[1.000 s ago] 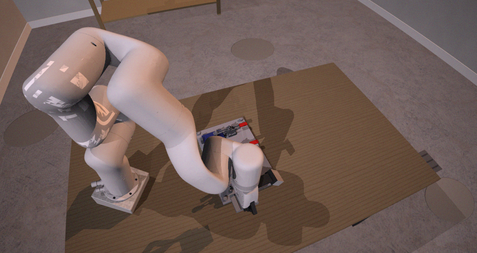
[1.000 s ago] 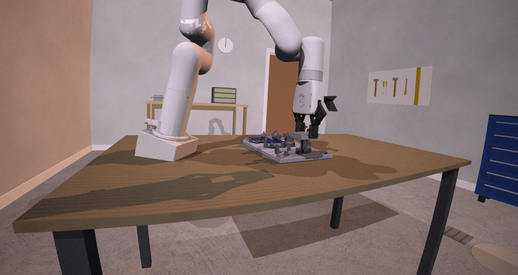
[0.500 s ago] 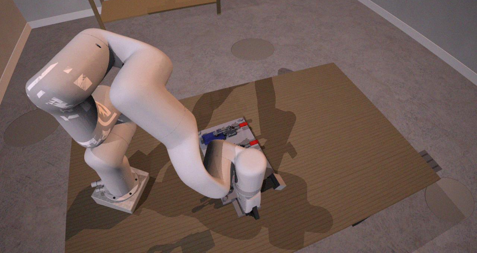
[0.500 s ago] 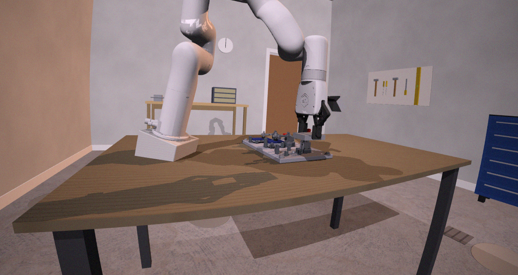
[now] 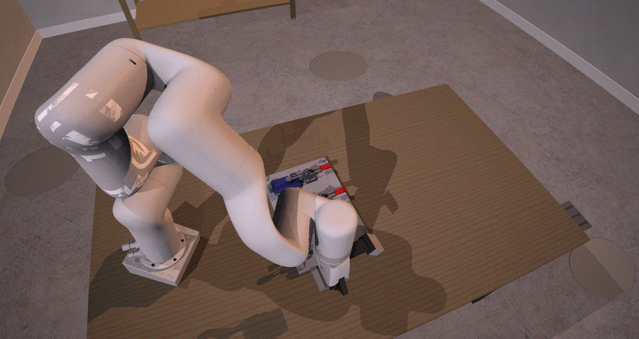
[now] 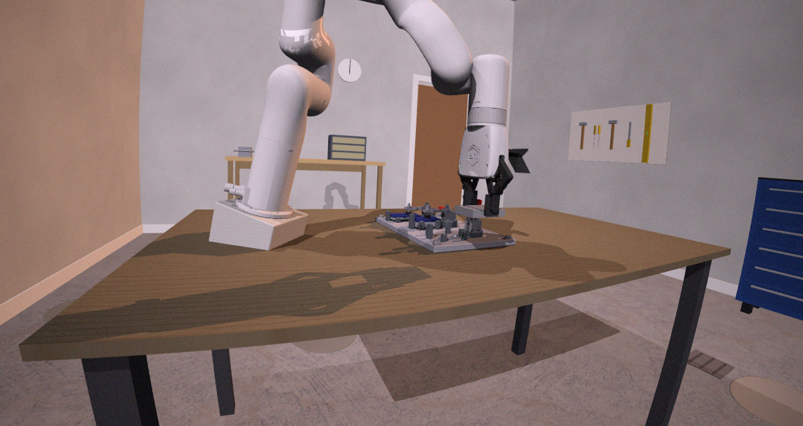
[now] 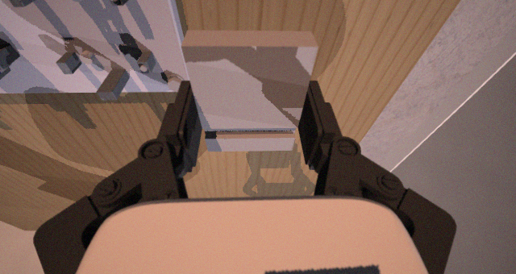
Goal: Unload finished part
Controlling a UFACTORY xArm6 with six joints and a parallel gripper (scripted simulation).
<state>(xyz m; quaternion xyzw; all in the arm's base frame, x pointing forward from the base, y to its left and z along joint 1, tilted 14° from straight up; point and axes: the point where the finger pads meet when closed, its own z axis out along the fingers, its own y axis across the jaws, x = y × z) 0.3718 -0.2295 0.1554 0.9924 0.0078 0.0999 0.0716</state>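
Centre frame, a large brown wood-grain table [image 6: 347,288] on dark legs, crossed by broad shadows. Bolted near its left side on a pale block base [image 6: 224,233], a white six-joint robot arm [image 5: 196,127], bent over and reaching down past the near edge of a flat grey fixture plate [image 6: 449,244] studded with small grey pegs and clamps. On the plate's far half, one blue rectangular blank [image 5: 285,184] lying in its nest under a grey toggle clamp with a red handle tip [image 5: 325,167]; a second red handle tip [image 5: 340,190] just beside the arm's wrist, the blank beneath it largely hidden in the top view. At the arm's end, a black two-finger gripper [image 7: 251,118], pointing straight down and pinching a plain grey rectangular metal part with a thin slot along its near edge [image 7: 246,93], one finger pad [image 7: 186,113] pressed on each long side. Part held level in the air, clear of the plate, out over bare tabletop just beyond the plate's corner, its shadow visible on the wood below.
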